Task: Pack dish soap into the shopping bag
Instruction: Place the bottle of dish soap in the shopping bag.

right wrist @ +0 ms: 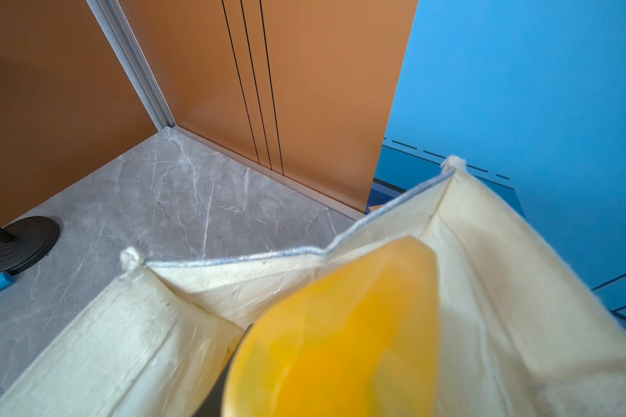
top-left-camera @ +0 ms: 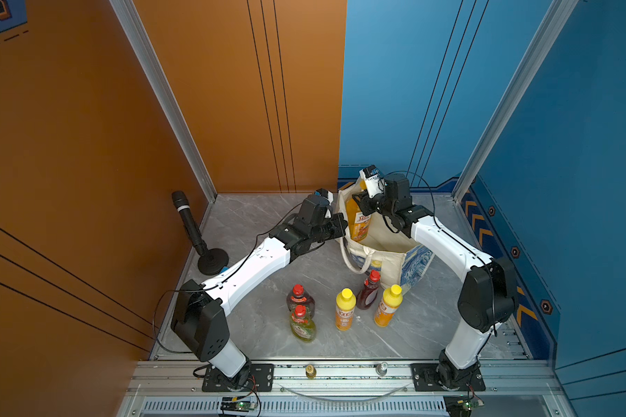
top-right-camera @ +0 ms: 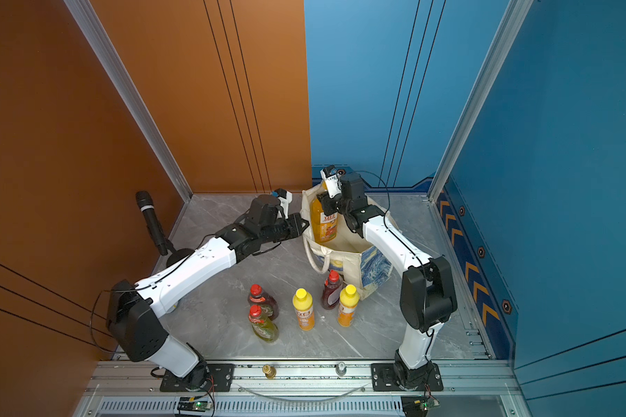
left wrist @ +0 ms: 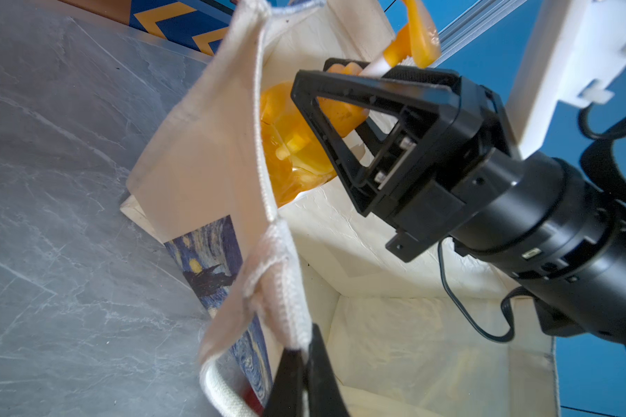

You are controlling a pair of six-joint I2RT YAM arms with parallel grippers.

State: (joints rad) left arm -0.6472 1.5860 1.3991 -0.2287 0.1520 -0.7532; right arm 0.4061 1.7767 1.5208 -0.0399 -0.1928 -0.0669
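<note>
Where the bag (top-left-camera: 387, 267) stands: at the back of the table, near the blue wall, upright with its mouth open.
Table (top-left-camera: 253, 335): grey, marbled like stone; a metal rail (top-left-camera: 340, 373) along its front edge carries both arm bases.
Room: orange wall (top-left-camera: 87, 144) at left and back left, blue wall (top-left-camera: 412, 90) at back right and right, slanting metal posts (top-left-camera: 167, 101) at the corners.
Big orange bottle (top-left-camera: 356, 220): tilted in the bag's mouth, pump above the rim; whether it touches the bag's floor cannot be told.
Right gripper (left wrist: 340, 74): fingers closed on the bottle's neck under the pump.
Left gripper (left wrist: 304, 364): fingers pinched shut on the bag's rim at a handle seam.
Small bottles: five standing in front of the bag: dark red bottle (top-left-camera: 300, 299) touching the yellow-green bottle (top-left-camera: 302, 326), two yellow-capped bottles (top-left-camera: 344, 310) (top-left-camera: 387, 307), and a second dark red one (top-left-camera: 367, 294) just beside the bag.
Microphone (top-left-camera: 190, 224): on a round stand by the orange wall, well apart from the bottles.
</note>
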